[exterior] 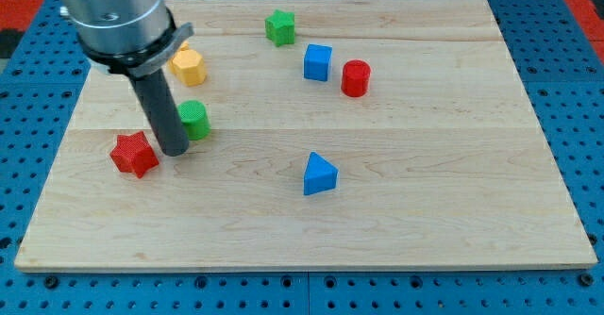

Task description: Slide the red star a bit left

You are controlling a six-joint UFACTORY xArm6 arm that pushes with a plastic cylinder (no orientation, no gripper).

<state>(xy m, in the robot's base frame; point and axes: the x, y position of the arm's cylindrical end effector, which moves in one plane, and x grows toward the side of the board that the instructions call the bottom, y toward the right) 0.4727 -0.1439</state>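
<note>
While my tip (174, 151) rests on the wooden worktop (425, 183), it stands just beside the red star (133, 154), on that block's right in the view, with only a thin gap or none between them; I cannot tell if they touch. No jaws exist on this rod, so there is nothing to report as open or closed. That red star lies near the worktop's left edge, about halfway down. A green cylinder (193, 119) sits just up and right of my tip, partly behind the rod. Above it, a yellow block (189, 66) is partly hidden by the arm's housing. Toward the view's top lie a green star (279, 26), a blue cube (318, 62) and a red cylinder (355, 77). A blue triangular block (319, 174) sits alone near the middle
</note>
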